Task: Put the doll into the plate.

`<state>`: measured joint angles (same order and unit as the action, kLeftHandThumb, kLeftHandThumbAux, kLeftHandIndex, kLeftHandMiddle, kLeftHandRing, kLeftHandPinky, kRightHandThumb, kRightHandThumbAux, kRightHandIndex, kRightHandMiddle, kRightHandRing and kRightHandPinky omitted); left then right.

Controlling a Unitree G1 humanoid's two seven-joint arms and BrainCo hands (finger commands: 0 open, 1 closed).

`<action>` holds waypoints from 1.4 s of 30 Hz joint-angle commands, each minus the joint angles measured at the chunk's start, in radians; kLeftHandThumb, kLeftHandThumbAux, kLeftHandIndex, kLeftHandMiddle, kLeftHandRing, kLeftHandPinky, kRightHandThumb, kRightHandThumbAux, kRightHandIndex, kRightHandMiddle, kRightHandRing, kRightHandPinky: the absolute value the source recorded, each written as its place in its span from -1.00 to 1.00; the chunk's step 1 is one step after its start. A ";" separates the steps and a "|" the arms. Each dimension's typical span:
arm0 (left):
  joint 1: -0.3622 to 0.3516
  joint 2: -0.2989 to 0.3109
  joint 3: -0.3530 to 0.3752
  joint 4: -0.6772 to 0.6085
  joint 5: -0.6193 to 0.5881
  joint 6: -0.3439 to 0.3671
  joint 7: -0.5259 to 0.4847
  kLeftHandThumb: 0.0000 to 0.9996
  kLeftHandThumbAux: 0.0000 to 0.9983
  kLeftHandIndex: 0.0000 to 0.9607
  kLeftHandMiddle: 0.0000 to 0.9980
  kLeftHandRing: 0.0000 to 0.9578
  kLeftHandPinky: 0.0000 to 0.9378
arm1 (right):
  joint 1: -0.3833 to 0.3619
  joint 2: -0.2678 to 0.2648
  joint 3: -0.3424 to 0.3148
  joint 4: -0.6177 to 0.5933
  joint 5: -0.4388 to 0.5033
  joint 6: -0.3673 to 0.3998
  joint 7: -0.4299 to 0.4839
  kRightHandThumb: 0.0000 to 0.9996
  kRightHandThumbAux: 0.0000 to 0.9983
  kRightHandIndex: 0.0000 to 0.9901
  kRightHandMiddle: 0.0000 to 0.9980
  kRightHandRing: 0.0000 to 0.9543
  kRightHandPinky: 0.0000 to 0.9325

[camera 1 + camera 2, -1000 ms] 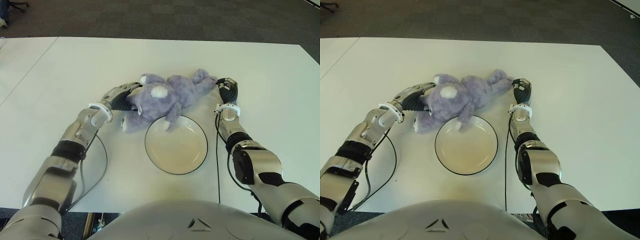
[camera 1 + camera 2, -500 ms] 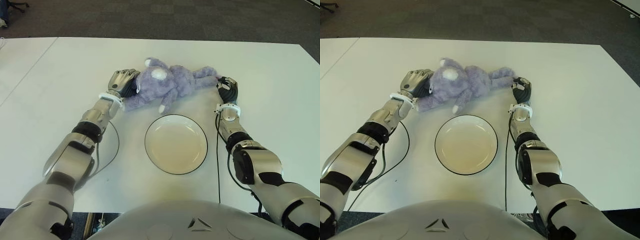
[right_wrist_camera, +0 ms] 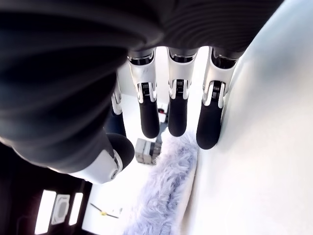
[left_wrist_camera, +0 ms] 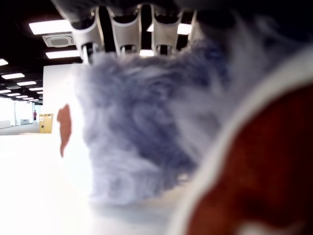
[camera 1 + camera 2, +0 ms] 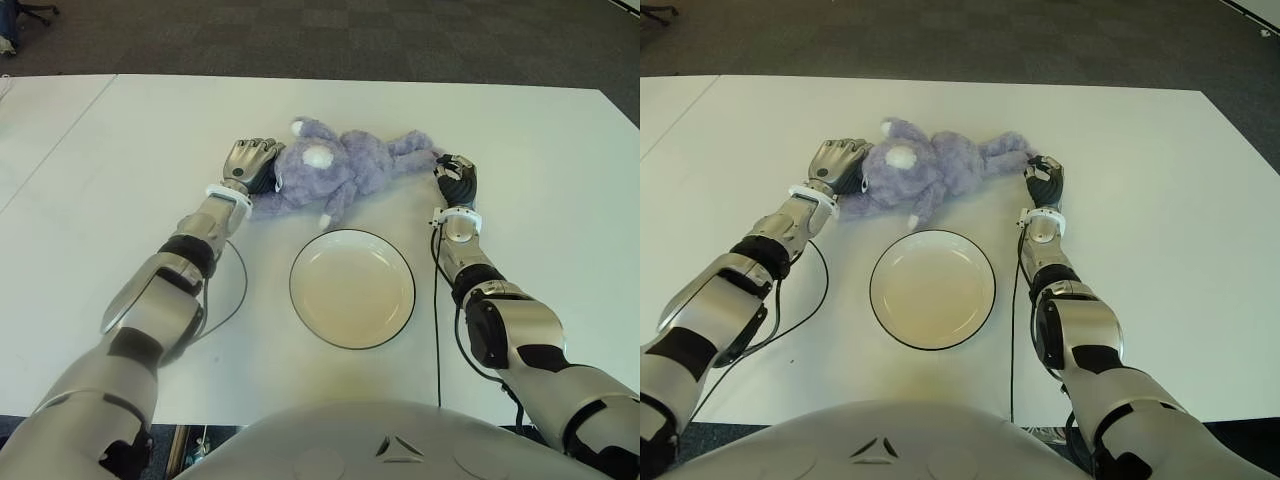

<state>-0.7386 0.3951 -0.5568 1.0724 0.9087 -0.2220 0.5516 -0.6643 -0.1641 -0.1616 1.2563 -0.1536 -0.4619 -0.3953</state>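
White desk [image 5: 120, 130], wide and flat, carrying everything in view. Purple plush doll [image 5: 345, 172] lying lengthwise across the far middle of the desk, head toward the robot's left, a limb stretched toward the robot's right. Round pale plate [image 5: 352, 288] with a dark rim, nearer the robot than the doll, just apart from it, holding nothing; doll wholly outside the plate.

Left hand [image 5: 252, 163] pressed against the head end of the doll, on its left side; in the left wrist view, fingers [image 4: 125, 29] open over the purple fur, so not closed around the doll's head. Right hand [image 5: 457, 180] at the opposite end, just beside the tip of the outstretched limb; in the right wrist view, fingers [image 3: 149, 115] extended and slightly apart, fur lying below the fingertips, nothing enclosed; contact with the limb not determinable. Thin black cables along both forearms, trailing over the desk.
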 commanded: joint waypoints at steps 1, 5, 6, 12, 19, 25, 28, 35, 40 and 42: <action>-0.013 -0.025 -0.006 0.046 -0.025 -0.026 -0.008 -0.40 0.17 -0.37 -0.31 -0.16 -0.12 | 0.163 0.054 -0.022 0.099 0.024 0.074 0.020 0.39 0.48 -0.20 -0.46 -0.50 -0.66; -0.009 -0.024 0.003 0.054 -0.052 -0.046 -0.019 -0.36 0.23 -0.25 -0.11 0.01 0.17 | 0.162 0.059 -0.039 0.098 0.035 0.065 0.031 0.40 0.48 -0.20 -0.40 -0.44 -0.69; -0.008 -0.023 0.004 0.056 -0.057 -0.050 -0.020 -0.35 0.24 -0.22 -0.05 0.06 0.23 | 0.162 0.059 -0.041 0.097 0.036 0.064 0.033 0.41 0.48 -0.20 -0.39 -0.43 -0.69; -0.004 -0.016 0.007 0.061 -0.082 -0.067 -0.019 -0.28 0.27 -0.06 0.15 0.24 0.43 | 0.164 0.059 -0.043 0.097 0.038 0.064 0.047 0.41 0.48 -0.20 -0.39 -0.47 -0.76; 0.000 -0.006 0.022 0.064 -0.107 -0.061 0.010 0.30 0.40 -0.09 0.29 0.36 0.48 | 0.161 0.057 -0.034 0.100 0.020 0.082 0.021 0.40 0.48 -0.20 -0.45 -0.54 -0.77; -0.003 0.008 0.027 0.051 -0.099 -0.057 0.076 0.42 0.41 -0.08 0.57 0.63 0.74 | 0.161 0.057 -0.033 0.100 0.018 0.080 0.015 0.40 0.48 -0.20 -0.46 -0.54 -0.73; -0.002 0.015 0.025 0.038 -0.089 -0.065 0.112 0.42 0.41 -0.08 0.65 0.70 0.78 | 0.163 0.057 -0.033 0.100 0.018 0.077 0.015 0.40 0.48 -0.19 -0.46 -0.54 -0.70; 0.059 0.092 0.046 -0.168 -0.081 -0.128 0.160 0.43 0.40 -0.08 0.73 0.78 0.82 | 0.162 0.057 -0.039 0.101 0.023 0.081 0.015 0.40 0.48 -0.20 -0.47 -0.53 -0.67; 0.099 0.141 0.083 -0.332 -0.095 -0.147 0.121 0.43 0.40 -0.08 0.74 0.80 0.84 | 0.162 0.057 -0.040 0.102 0.024 0.084 0.021 0.39 0.48 -0.20 -0.46 -0.50 -0.60; 0.107 0.164 0.100 -0.401 -0.086 -0.144 0.113 0.43 0.40 -0.08 0.74 0.81 0.84 | 0.162 0.057 -0.037 0.102 0.021 0.086 0.021 0.39 0.48 -0.20 -0.47 -0.51 -0.63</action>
<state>-0.6671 0.5137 -0.4875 0.8037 0.8222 -0.3601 0.6829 -0.6644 -0.1577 -0.1979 1.2563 -0.1352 -0.4714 -0.3813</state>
